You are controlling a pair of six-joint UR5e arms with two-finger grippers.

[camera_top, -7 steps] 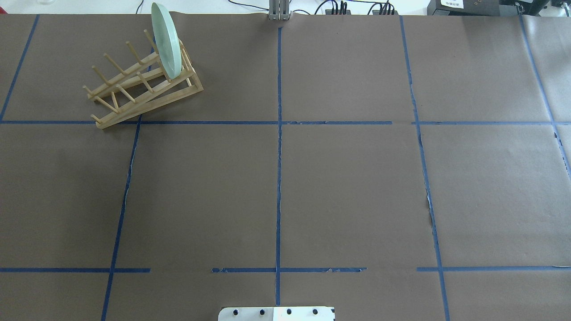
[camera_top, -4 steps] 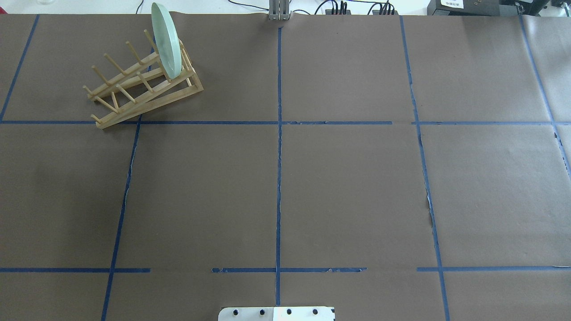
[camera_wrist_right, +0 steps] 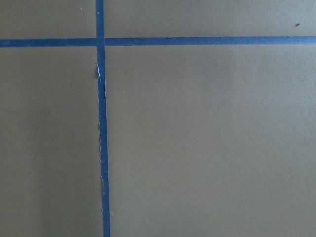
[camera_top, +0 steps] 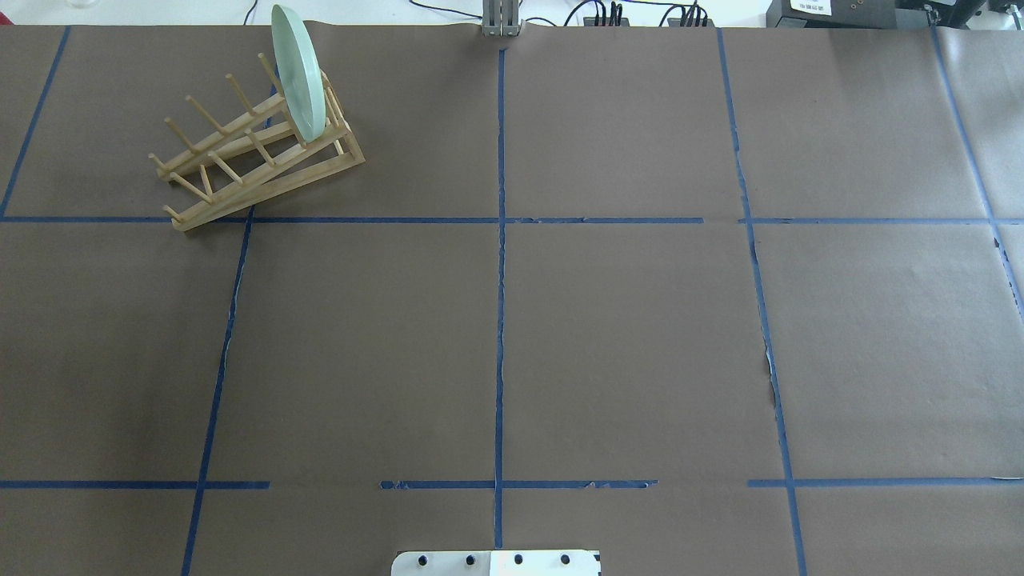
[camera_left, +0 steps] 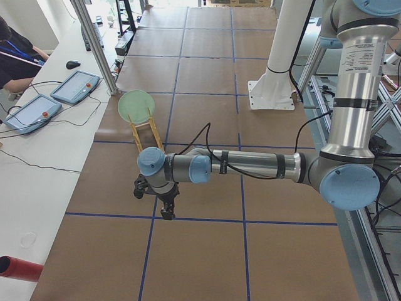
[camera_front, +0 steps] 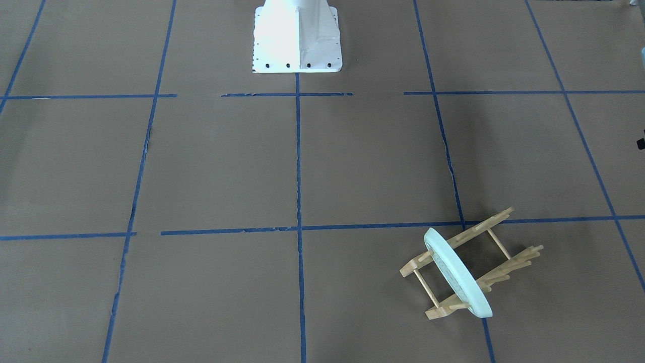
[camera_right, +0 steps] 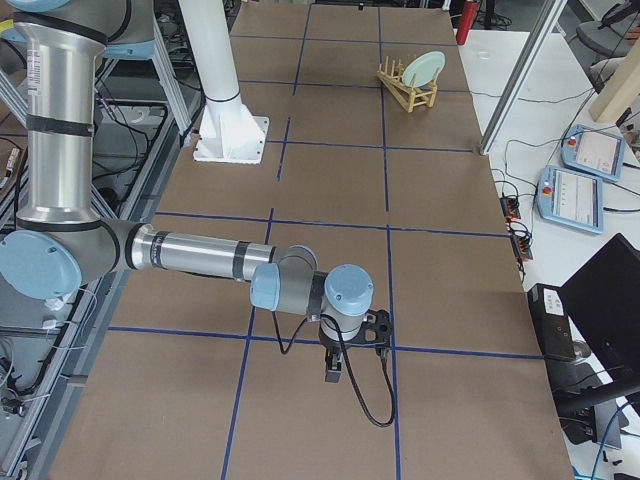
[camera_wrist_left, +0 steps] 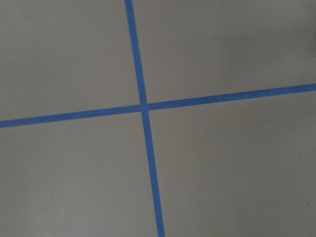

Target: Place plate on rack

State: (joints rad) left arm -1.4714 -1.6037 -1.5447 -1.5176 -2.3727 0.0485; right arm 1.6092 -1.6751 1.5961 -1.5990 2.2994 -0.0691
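Observation:
The pale mint-green plate stands on edge between the pegs at the far end of the small wooden rack, at the table's far left. It shows the same way in the front-facing view, plate in rack, in the left view, plate, and in the right view, plate. My left gripper and right gripper hang over bare brown paper, far from the rack, and show only in the side views. I cannot tell whether they are open or shut. Both wrist views show only paper and blue tape.
The table is covered in brown paper with a blue tape grid. The white robot base stands at the near middle edge. A metal post, two tablets and an operator are beside the table past the rack.

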